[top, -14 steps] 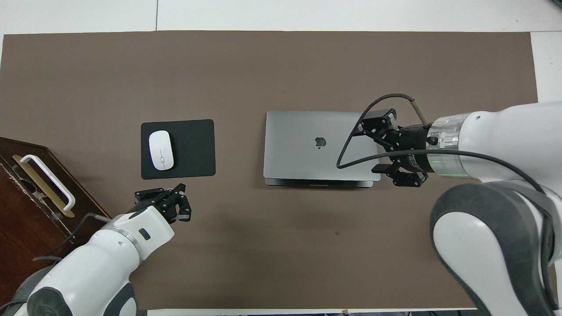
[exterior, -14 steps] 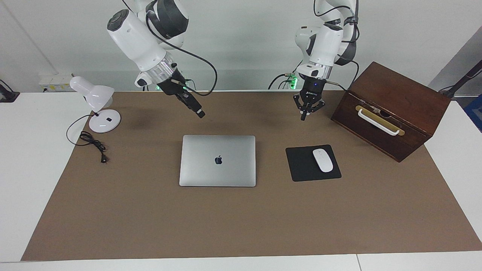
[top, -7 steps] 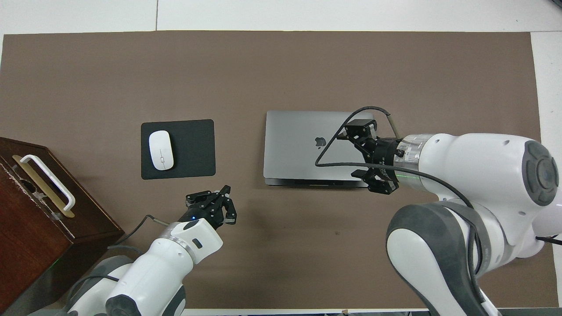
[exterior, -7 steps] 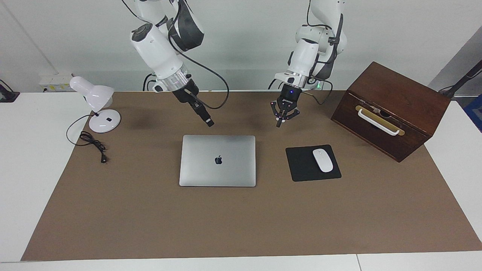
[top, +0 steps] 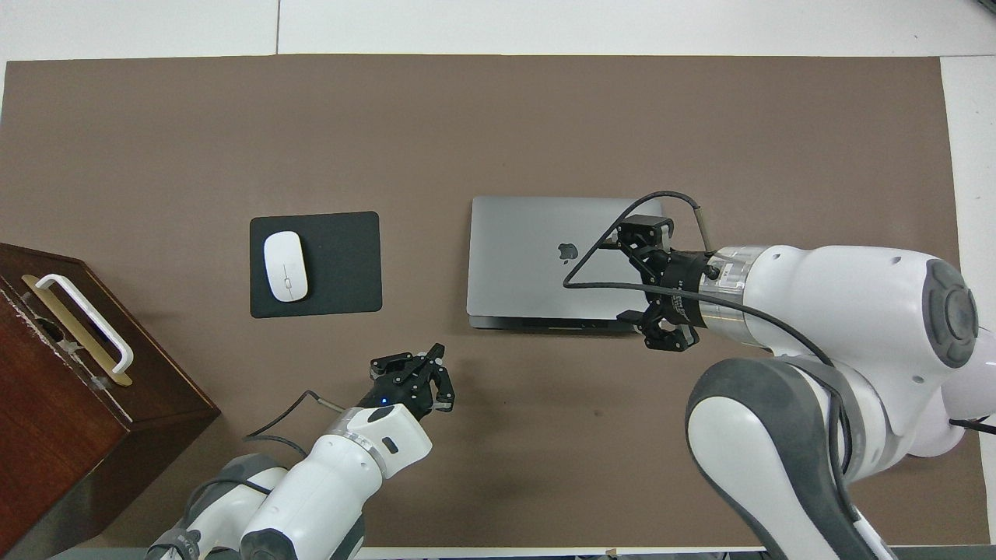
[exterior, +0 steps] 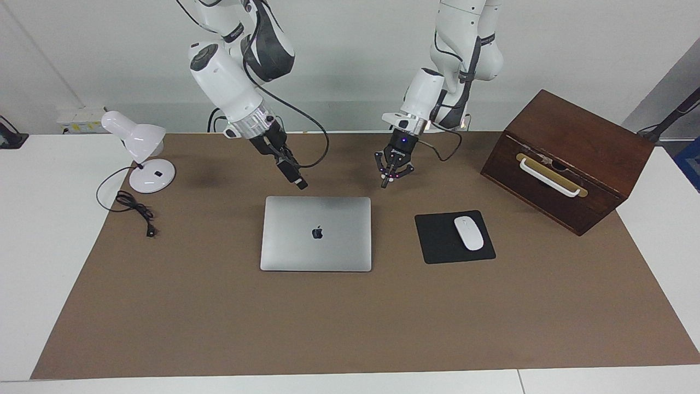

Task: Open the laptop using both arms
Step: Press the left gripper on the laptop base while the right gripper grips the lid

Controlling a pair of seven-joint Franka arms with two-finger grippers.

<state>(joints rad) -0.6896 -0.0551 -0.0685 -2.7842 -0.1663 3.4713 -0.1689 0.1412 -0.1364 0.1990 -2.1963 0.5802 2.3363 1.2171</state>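
The laptop (exterior: 316,246) lies closed and flat in the middle of the brown mat, logo up; it also shows in the overhead view (top: 529,264). My right gripper (exterior: 299,184) hangs tilted in the air over the laptop's edge nearest the robots, toward the right arm's end; in the overhead view it (top: 634,284) covers that corner. My left gripper (exterior: 385,184) points down over the mat beside the laptop's near corner at the left arm's end, apart from the laptop, fingers drawn to one tip and empty; it also shows in the overhead view (top: 443,373).
A black mouse pad (exterior: 437,241) with a white mouse (exterior: 469,233) lies beside the laptop toward the left arm's end. A dark wooden box (exterior: 569,158) with a white handle stands past it. A white desk lamp (exterior: 142,148) and its cord (exterior: 134,208) are at the right arm's end.
My left gripper has moved from near the wooden box toward the laptop and a little lower. My right gripper has come down closer to the laptop's near edge. The laptop has not moved.
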